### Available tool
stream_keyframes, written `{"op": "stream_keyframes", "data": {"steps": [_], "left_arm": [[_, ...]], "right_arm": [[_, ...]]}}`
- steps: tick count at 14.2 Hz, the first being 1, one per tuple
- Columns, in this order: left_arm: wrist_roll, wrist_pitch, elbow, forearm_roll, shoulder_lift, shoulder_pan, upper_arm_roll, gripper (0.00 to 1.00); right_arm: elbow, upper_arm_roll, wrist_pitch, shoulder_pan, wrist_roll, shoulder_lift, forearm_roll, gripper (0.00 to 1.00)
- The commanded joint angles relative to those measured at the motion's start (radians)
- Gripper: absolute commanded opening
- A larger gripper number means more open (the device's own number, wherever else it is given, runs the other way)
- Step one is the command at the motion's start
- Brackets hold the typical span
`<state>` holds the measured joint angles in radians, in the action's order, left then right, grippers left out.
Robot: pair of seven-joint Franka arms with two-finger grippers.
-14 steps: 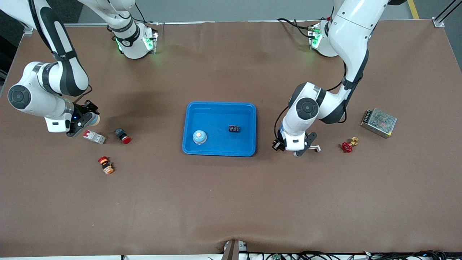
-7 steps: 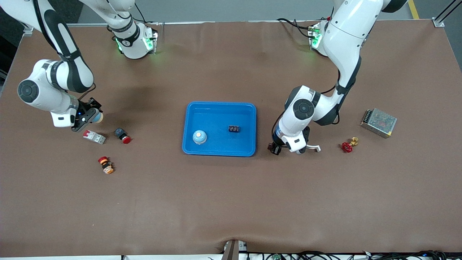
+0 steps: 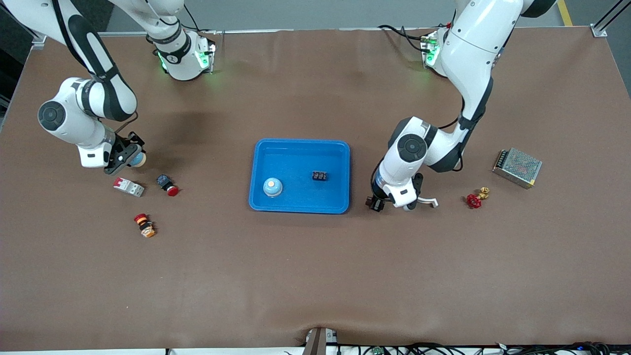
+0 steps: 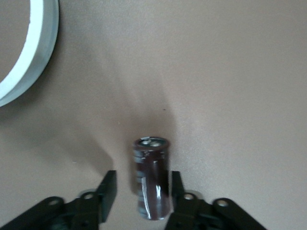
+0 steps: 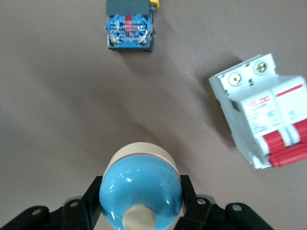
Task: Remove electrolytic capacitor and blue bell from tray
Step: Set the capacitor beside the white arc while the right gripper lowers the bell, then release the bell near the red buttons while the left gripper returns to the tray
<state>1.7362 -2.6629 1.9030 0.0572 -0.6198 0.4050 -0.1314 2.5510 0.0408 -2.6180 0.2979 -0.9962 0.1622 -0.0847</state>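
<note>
Left gripper (image 4: 142, 191) stands low beside the blue tray (image 3: 299, 146), toward the left arm's end; jaws parted, the dark capacitor (image 4: 152, 177) between them with a gap at one finger. It is not gripped.

Right gripper (image 5: 140, 201) is clamped on the blue bell (image 5: 139, 191), just above the table; a white-and-red circuit breaker (image 5: 261, 112) and a push-button switch (image 5: 130, 29) lie near it.
</note>
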Motion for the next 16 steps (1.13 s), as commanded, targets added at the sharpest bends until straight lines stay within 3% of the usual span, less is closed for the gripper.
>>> {"op": "stream_keyframes", "data": {"steps": [1,5,9,10,11,12,16], "left_arm": [[0.028,0.096,-0.022,0.027,0.044,0.000,-0.011,1.00],[0.144,0.216,-0.100,-0.007,0.068,0.003,-0.059,1.00],[0.327,0.227,-0.162,-0.005,0.037,0.067,-0.068,1.00],[0.362,0.227,-0.168,-0.005,0.029,0.083,-0.068,1.00],[0.397,0.227,-0.177,-0.005,0.016,0.101,-0.068,1.00],[0.428,0.227,-0.188,0.000,0.002,0.118,-0.068,1.00],[0.520,0.210,-0.196,0.007,-0.031,0.184,-0.065,1.00]], "right_arm": [[0.049,0.019,-0.062,0.038,-0.009,0.003,-0.020,0.32],[0.061,0.019,-0.103,0.044,-0.009,0.025,-0.020,0.32],[0.064,0.019,-0.113,0.046,-0.009,0.030,-0.020,0.32],[0.064,0.019,-0.111,0.047,-0.010,0.030,-0.020,0.47],[0.061,0.021,-0.111,0.058,-0.012,0.030,-0.020,0.92],[0.058,0.021,-0.111,0.069,-0.013,0.030,-0.020,1.00],[0.051,0.022,-0.080,0.098,-0.052,-0.001,-0.020,1.00]]}}
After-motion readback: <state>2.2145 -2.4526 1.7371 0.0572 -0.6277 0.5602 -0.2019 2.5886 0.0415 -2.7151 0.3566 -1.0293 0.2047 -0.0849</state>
